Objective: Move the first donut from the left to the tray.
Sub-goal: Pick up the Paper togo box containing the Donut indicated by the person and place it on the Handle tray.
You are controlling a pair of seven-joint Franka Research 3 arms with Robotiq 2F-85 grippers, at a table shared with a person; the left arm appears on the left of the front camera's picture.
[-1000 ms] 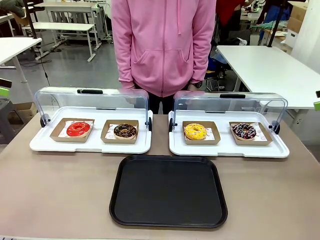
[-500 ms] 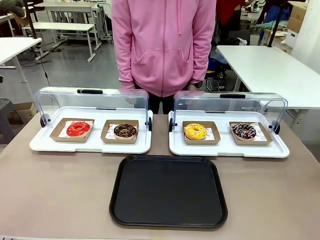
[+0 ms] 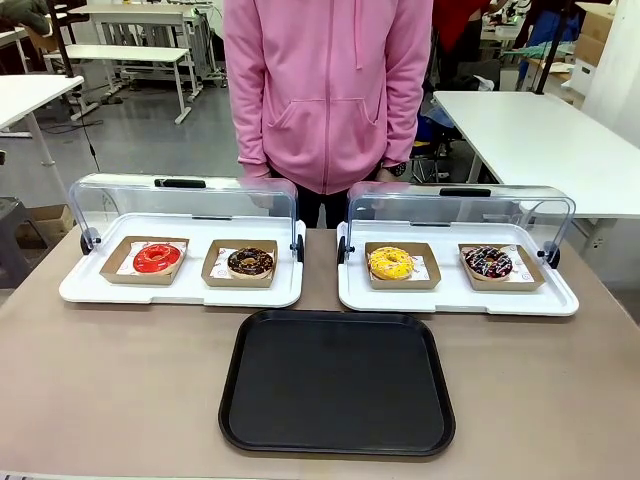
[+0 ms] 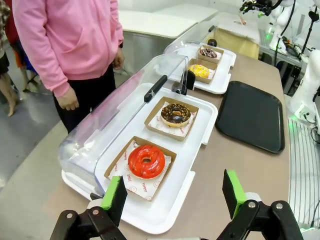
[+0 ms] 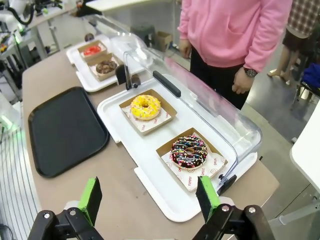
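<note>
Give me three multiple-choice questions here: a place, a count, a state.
1. Where is the glossy red-glazed ring donut?
A) on a black plastic tray
B) in the left white lidded tray
C) on the bare tabletop
2. How many donuts are on the table?
A) two
B) four
C) six
3. How is the robot's left hand?
A) open
B) shut on a donut
C) shut empty
Answers: 1 B, in its brown cardboard holder; 2 B, two per white tray; 3 A, green pads wide apart.
</note>
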